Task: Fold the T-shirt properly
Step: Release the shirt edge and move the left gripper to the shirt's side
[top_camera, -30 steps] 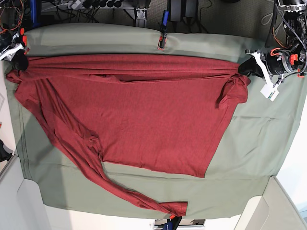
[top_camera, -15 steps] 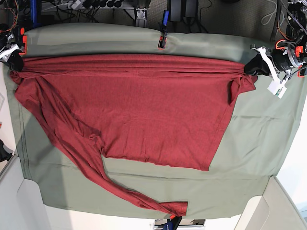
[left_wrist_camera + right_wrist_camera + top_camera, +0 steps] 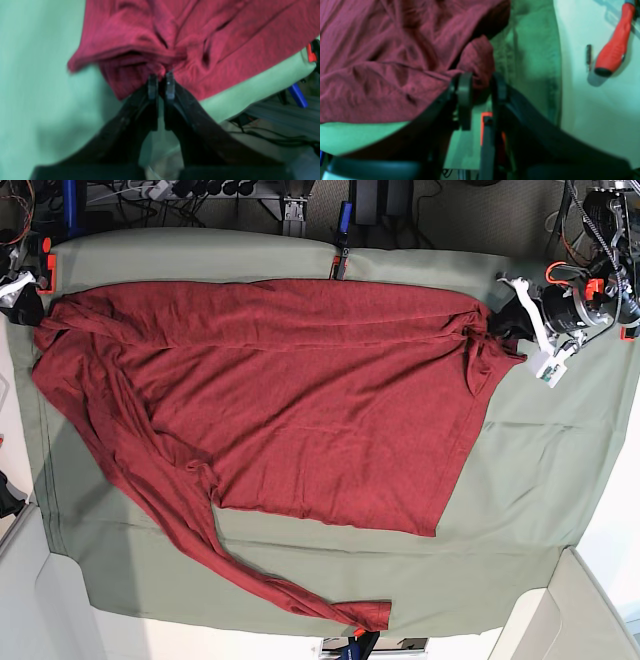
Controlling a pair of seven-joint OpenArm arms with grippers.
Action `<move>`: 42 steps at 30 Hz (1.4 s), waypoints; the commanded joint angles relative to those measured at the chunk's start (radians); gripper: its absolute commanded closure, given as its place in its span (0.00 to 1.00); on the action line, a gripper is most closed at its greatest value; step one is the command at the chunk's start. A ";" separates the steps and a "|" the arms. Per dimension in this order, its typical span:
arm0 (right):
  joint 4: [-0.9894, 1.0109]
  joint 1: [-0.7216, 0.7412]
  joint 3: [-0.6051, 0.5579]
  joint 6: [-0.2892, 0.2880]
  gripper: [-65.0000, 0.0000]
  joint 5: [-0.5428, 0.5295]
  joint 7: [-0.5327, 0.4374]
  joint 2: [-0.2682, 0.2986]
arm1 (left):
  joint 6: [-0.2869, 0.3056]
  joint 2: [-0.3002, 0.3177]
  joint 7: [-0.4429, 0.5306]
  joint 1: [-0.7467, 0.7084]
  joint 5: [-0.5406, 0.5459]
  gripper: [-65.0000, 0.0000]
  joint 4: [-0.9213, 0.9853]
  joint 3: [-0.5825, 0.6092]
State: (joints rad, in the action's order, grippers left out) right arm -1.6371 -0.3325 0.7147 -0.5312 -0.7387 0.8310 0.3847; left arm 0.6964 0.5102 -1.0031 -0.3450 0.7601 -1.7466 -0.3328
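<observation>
The dark red T-shirt (image 3: 300, 400) lies spread on the sage-green table cloth (image 3: 530, 470), with one long sleeve (image 3: 230, 565) trailing toward the near edge. At the far right corner my left gripper (image 3: 505, 315) is shut on a bunched corner of the shirt. In the left wrist view that gripper (image 3: 160, 80) has its jaws pressed together on the fabric (image 3: 200, 37). My right gripper (image 3: 28, 305) is at the far left corner. In the right wrist view the right gripper (image 3: 482, 85) has its jaws apart, and a loose roll of shirt (image 3: 382, 62) lies between the fingertips.
An orange-handled screwdriver (image 3: 615, 52) lies on the white surface beyond the cloth's left edge. Cables and black gear (image 3: 370, 205) line the far side of the table. White panels (image 3: 560, 610) flank the near corners.
The shirt's taut far edge has moved toward the far side and gone slack. The right jaws have parted. The left gripper has shifted slightly inward and farther back, still pinching its corner.
</observation>
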 commanded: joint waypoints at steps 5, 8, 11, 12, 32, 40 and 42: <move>-0.016 0.002 0.010 0.003 0.43 -0.010 -0.027 0.019 | 0.002 0.019 -0.004 0.060 0.010 0.60 -0.014 0.032; -0.016 0.003 0.010 0.003 0.40 -0.010 -0.030 0.019 | 0.002 0.026 -0.029 0.060 0.159 0.49 -0.014 0.032; -0.016 0.003 0.010 0.003 0.40 -0.010 -0.038 0.019 | 0.002 0.025 -0.094 0.060 0.309 0.49 -0.014 0.031; -0.016 0.003 0.010 0.003 0.40 -0.010 -0.038 0.019 | 0.002 0.025 -0.115 0.060 0.343 0.49 -0.014 0.030; -0.016 0.023 0.010 0.003 0.40 -0.010 -0.053 0.019 | 0.002 0.039 -0.254 0.092 0.680 0.49 -0.014 -0.192; -0.016 0.151 0.010 0.004 0.40 -0.012 -0.052 0.020 | 0.002 0.039 -0.061 0.288 0.380 0.49 0.089 -0.097; -0.016 0.191 0.010 0.005 0.40 -0.005 -0.049 0.020 | 0.002 0.039 -0.017 0.358 0.312 0.49 0.176 -0.021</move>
State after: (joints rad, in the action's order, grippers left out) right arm -1.6363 -0.1505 0.7166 -0.5228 -0.7300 0.8036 0.3851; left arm 0.6918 0.5301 -1.0386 -0.0013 1.0451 -1.5524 -0.3428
